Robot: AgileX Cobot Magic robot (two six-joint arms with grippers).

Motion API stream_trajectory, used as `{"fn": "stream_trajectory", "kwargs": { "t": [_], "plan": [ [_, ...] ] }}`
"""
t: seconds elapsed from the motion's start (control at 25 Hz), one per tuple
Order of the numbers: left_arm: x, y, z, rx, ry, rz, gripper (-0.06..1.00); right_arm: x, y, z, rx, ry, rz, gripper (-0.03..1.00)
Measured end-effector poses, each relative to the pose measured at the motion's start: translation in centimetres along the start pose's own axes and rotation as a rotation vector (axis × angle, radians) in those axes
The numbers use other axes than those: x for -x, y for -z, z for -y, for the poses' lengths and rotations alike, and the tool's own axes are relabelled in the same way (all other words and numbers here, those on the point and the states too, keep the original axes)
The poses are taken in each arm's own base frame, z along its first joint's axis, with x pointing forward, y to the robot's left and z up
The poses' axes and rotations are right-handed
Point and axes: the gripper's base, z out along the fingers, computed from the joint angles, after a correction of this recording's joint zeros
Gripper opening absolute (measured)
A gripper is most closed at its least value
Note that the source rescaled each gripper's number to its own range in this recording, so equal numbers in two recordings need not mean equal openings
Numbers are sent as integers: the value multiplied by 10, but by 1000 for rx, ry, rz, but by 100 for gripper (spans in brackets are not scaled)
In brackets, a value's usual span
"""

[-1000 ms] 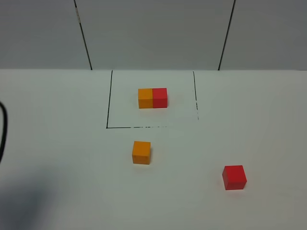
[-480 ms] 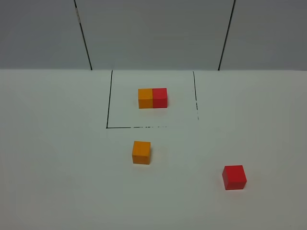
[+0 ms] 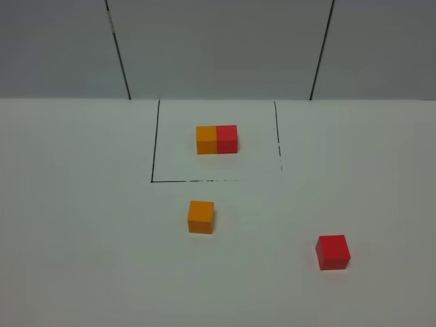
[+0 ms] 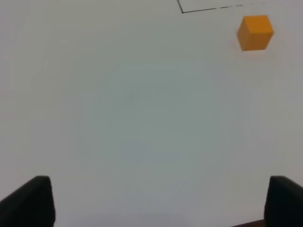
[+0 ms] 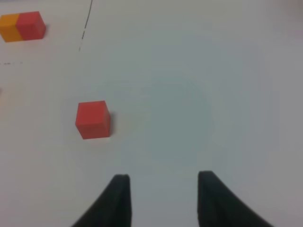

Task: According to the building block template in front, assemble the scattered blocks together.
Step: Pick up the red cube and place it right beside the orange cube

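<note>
The template [image 3: 216, 139], an orange cube joined to a red cube, sits inside a black outlined rectangle [image 3: 154, 163] at the back of the white table. It also shows in the right wrist view [image 5: 22, 26]. The loose orange cube [image 3: 201, 216] stands just in front of the outline. The loose red cube [image 3: 333, 251] stands apart at the front right. Neither gripper shows in the exterior high view. My left gripper [image 4: 158, 203] is open wide and empty, with the orange cube [image 4: 255, 32] far from it. My right gripper [image 5: 163, 189] is open and empty, with the red cube [image 5: 93, 119] some way off and to one side.
Grey wall panels [image 3: 218, 48] with dark seams rise behind the table. The black outline has a broken front line [image 3: 211, 180] and a broken right line [image 3: 279, 146]. Bare white tabletop [image 3: 82, 225] surrounds the cubes.
A dark cable and shadow at the left edge of the exterior high view one second ago are gone. The cubes have not moved.
</note>
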Motion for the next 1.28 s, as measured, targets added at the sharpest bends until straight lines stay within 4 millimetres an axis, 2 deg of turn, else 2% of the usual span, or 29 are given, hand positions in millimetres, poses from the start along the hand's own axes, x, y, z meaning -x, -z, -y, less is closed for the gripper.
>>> {"fn": "stream_trajectory", "kwargs": {
  "t": [0.24, 0.68, 1.28],
  "plan": [
    [-2, -3, 2, -13, -55, 68, 74, 0, 0, 0, 0, 0, 0, 0],
    [-2, -3, 2, -13, -54, 70, 48, 0, 0, 0, 0, 0, 0, 0],
    [-2, -3, 2, -13, -54, 70, 32, 0, 0, 0, -1, 0, 0, 0]
  ]
}}
